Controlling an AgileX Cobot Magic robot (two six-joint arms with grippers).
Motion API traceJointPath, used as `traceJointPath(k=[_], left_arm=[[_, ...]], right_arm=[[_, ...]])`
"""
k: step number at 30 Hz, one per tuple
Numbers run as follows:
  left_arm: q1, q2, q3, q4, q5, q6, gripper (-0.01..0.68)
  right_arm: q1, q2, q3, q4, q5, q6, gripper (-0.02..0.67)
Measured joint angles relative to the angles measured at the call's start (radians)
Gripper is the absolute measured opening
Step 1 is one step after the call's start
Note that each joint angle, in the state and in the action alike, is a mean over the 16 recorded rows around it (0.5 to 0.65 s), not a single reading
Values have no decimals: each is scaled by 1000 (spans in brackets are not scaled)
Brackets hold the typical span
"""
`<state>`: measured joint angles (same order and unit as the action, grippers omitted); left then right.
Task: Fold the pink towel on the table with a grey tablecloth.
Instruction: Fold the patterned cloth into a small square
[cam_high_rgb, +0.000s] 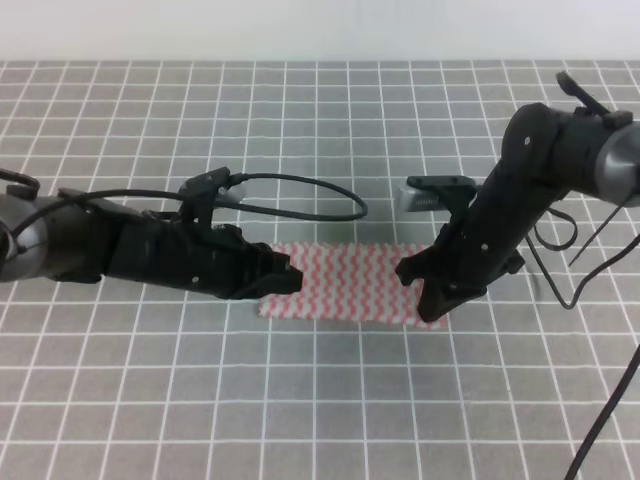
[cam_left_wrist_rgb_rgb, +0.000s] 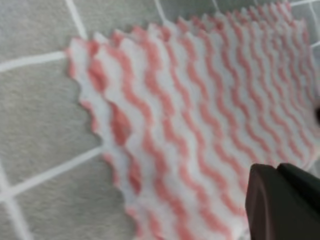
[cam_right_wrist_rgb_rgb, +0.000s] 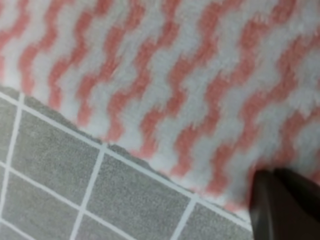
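Pink towel (cam_high_rgb: 345, 282) lies flat on the grey tablecloth (cam_high_rgb: 320, 130). The left gripper (cam_high_rgb: 285, 281) and right gripper (cam_high_rgb: 425, 290) sit at its ends. Whether either grips it, I cannot tell.

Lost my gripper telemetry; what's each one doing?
Left gripper: at the pink towel's left edge; cannot tell.
Right gripper: at its right edge; cannot tell.

A pink towel (cam_high_rgb: 345, 282) with pink-and-white wavy zigzag stripes lies at centre frame on a counter (cam_high_rgb: 320, 400) draped in grey cloth gridded with thin white lines. Black robot arms flank it at left and right; a white wall (cam_high_rgb: 300, 28) runs along the top.
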<state>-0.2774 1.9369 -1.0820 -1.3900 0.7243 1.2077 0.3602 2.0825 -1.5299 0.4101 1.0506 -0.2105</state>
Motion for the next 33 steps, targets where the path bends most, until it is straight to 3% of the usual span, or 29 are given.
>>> traceJointPath(k=[7, 13, 23, 33], left_arm=[[1, 0, -25, -23, 85, 19, -2], [1, -1, -67, 74, 111, -33, -2], [0, 1, -112, 297, 9, -173, -2], [0, 31, -127, 295, -46, -196, -2]], right_arm=[[0, -4, -21, -4, 9, -4, -15], [0, -24, -65, -3, 13, -1, -15], [-1, -45, -127, -14, -36, 65, -15], [-21, -45, -134, -63, -101, 204, -15]])
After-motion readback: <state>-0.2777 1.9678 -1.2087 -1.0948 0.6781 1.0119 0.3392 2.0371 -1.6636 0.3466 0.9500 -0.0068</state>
